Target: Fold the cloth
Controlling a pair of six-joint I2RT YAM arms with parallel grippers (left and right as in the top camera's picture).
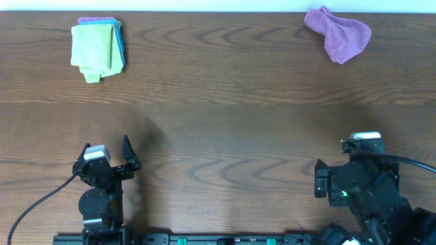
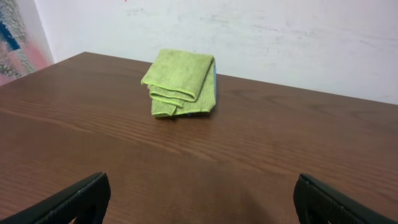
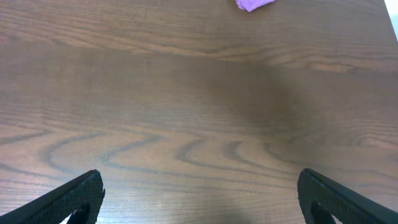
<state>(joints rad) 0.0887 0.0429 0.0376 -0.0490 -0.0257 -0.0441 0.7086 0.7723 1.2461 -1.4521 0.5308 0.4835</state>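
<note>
A crumpled purple cloth (image 1: 338,35) lies unfolded at the far right of the table; its edge shows at the top of the right wrist view (image 3: 254,4). A stack of folded cloths, green on top of blue and pink (image 1: 98,47), lies at the far left and shows in the left wrist view (image 2: 181,82). My left gripper (image 1: 129,155) (image 2: 199,202) is open and empty near the front left edge. My right gripper (image 1: 320,178) (image 3: 200,199) is open and empty near the front right edge. Both are far from the cloths.
The brown wooden table (image 1: 225,116) ends at a white wall at the back. Black cables run from both grippers. A rail lies along the table's front.
</note>
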